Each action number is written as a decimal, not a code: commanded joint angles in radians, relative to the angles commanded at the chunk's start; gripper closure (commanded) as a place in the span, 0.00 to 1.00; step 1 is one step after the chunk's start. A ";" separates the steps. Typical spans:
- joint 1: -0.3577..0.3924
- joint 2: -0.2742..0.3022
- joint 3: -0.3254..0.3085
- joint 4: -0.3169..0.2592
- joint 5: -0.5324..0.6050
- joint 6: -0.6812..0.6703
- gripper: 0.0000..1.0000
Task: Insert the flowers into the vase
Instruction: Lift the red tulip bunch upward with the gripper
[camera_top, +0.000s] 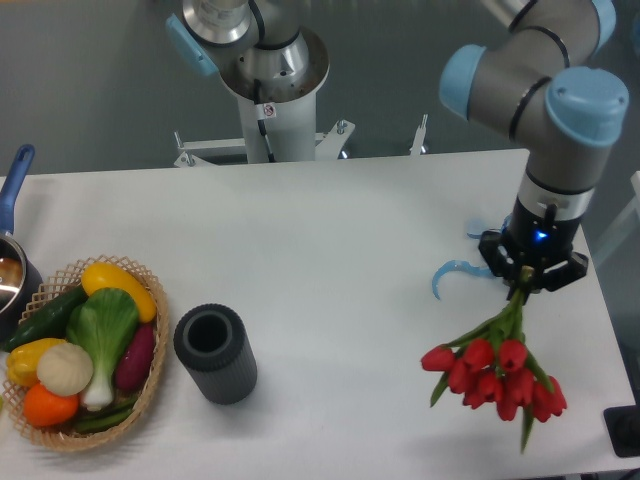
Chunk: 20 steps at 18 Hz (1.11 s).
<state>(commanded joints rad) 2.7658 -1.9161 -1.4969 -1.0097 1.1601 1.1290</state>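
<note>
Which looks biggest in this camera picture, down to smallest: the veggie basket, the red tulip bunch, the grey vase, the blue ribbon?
1. Wicker basket
2. Tulips, though lifted nearer the camera, so they may look oversized
3. Vase
4. Ribbon, partly hidden behind the gripper

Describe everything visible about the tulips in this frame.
The tulips are a bunch of red closed buds on green stems with a few leaves. They hang buds-down, fanning out towards the camera, with the stem ends gathered up in the gripper, whose jaws are closed on them. The bunch is over the right side of the table, far from the vase at the left. Whether the buds touch the table cannot be told.
</note>
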 joint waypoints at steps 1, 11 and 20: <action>0.000 0.012 -0.018 0.037 -0.038 -0.002 1.00; 0.103 0.041 -0.057 0.123 -0.631 -0.120 1.00; 0.081 0.040 -0.043 0.140 -0.773 -0.121 0.96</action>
<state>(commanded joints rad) 2.8471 -1.8761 -1.5401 -0.8698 0.3867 1.0078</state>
